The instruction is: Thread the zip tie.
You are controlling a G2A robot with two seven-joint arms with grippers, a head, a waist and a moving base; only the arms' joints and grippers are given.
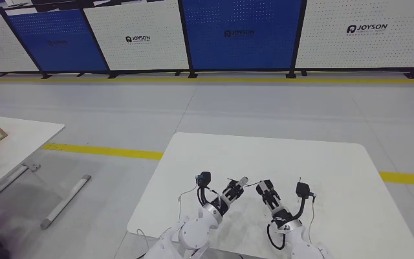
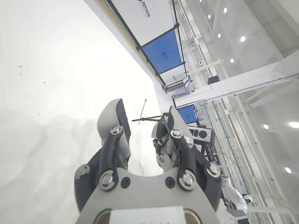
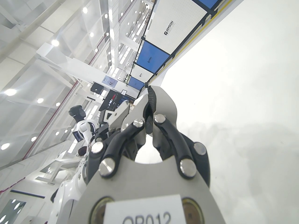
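A thin black zip tie sticks out sideways from my right gripper, whose fingers are shut on it. Its free end reaches in between the pads of my left gripper, which is open and not yet gripping it. A second thin black line with a small knob crosses the tie; I cannot tell whether it is part of the tie. In the right wrist view my right gripper is pressed shut, a small black bit poking out at the tips. From above, left gripper and right gripper face each other closely over the table's near part.
The white table is bare beyond the grippers. Its near-left edge lies close to the left arm. A second white table stands off to the left across the floor. Blue and white panels line the far side.
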